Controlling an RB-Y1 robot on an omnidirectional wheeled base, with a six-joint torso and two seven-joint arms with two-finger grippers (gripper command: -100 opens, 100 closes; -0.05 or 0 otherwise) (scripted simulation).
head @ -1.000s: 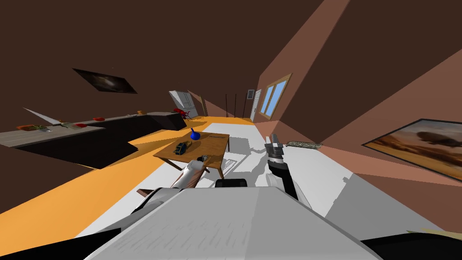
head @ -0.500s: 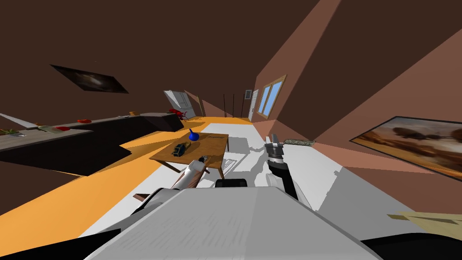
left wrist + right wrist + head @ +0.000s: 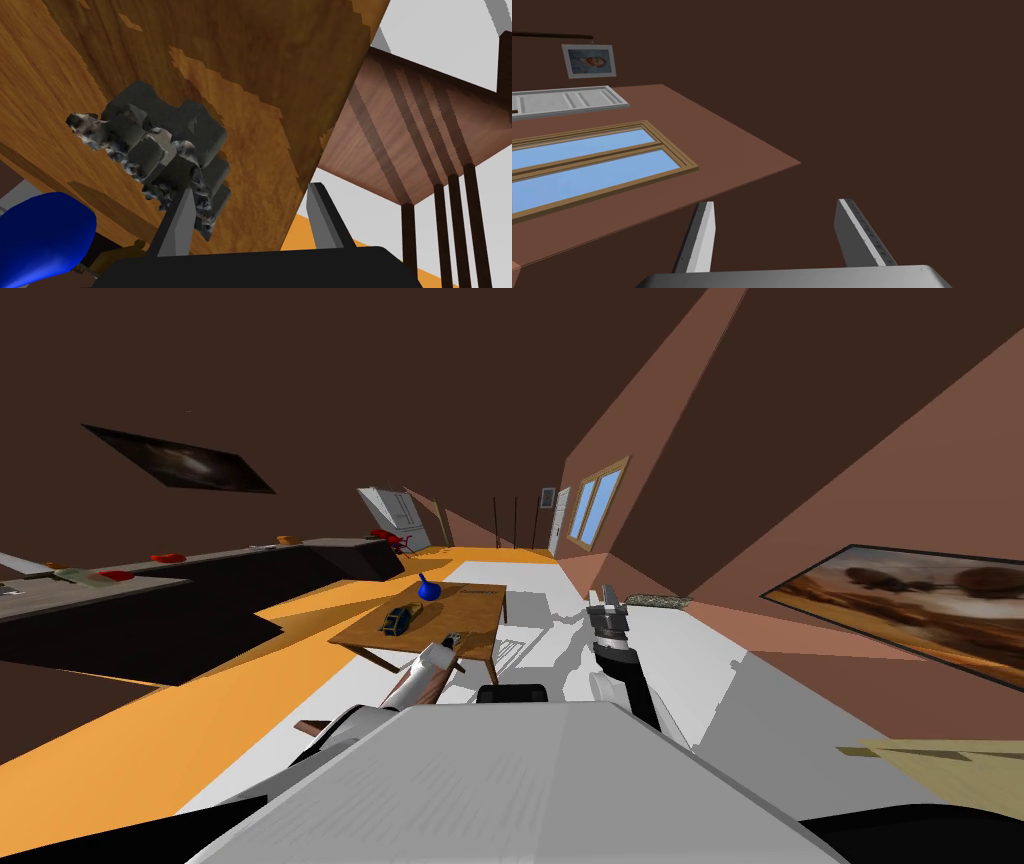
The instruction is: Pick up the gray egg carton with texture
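Observation:
The grey, rough-textured egg carton [image 3: 155,145] lies on a wooden table [image 3: 250,75]; the head view shows it as a small dark shape [image 3: 402,618] left of the table's middle. My left gripper [image 3: 250,192] hovers open close above the table's near edge. One of its fingers [image 3: 180,220] overlaps the carton's near end, and the carton sits to that finger's outer side, not in the gap. In the head view the left gripper [image 3: 452,638] is at the table's near corner. My right gripper [image 3: 607,600] is raised to the right, open [image 3: 776,204] and empty.
A blue vase [image 3: 430,588] stands on the table beyond the carton, also close by in the left wrist view [image 3: 40,235]. A brown wooden chair [image 3: 400,150] stands by the table's near edge. A long dark counter [image 3: 200,588] runs along the left.
My head view has swung slightly, so the walls, counter and pictures slid left. Both arms keep their places relative to the table.

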